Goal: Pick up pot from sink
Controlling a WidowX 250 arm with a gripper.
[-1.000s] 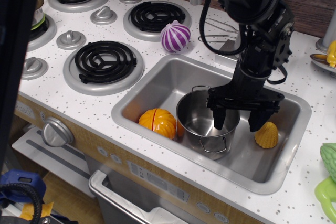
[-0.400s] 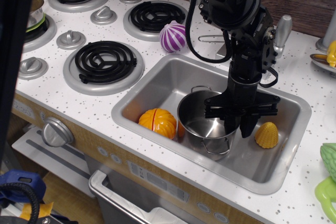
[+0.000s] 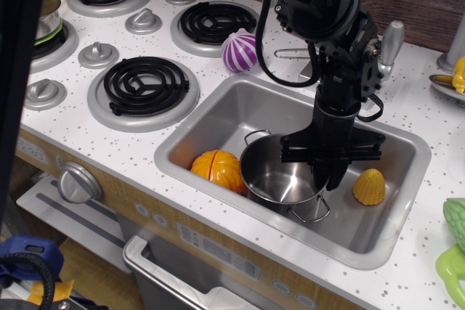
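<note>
The small shiny steel pot (image 3: 280, 179) with two wire loop handles is in the silver sink (image 3: 218, 117), at its front middle, standing on the sink floor. My black gripper (image 3: 325, 176) comes down from above and is shut on the pot's right rim, one finger inside the pot and one outside. An orange round toy (image 3: 216, 168) lies right against the pot's left side. A yellow ridged toy (image 3: 369, 186) lies to the right of the gripper on the sink floor.
A purple-and-white striped ball (image 3: 242, 50) sits on the white speckled counter behind the sink. Stove burners (image 3: 144, 86) and knobs are to the left. A green toy (image 3: 456, 231) sits at the right edge. A faucet handle (image 3: 391, 43) stands behind the arm.
The gripper fingers closed from a wide spread onto the pot's right rim. The pot then shifted slightly left and toward the front, staying on the sink floor.
</note>
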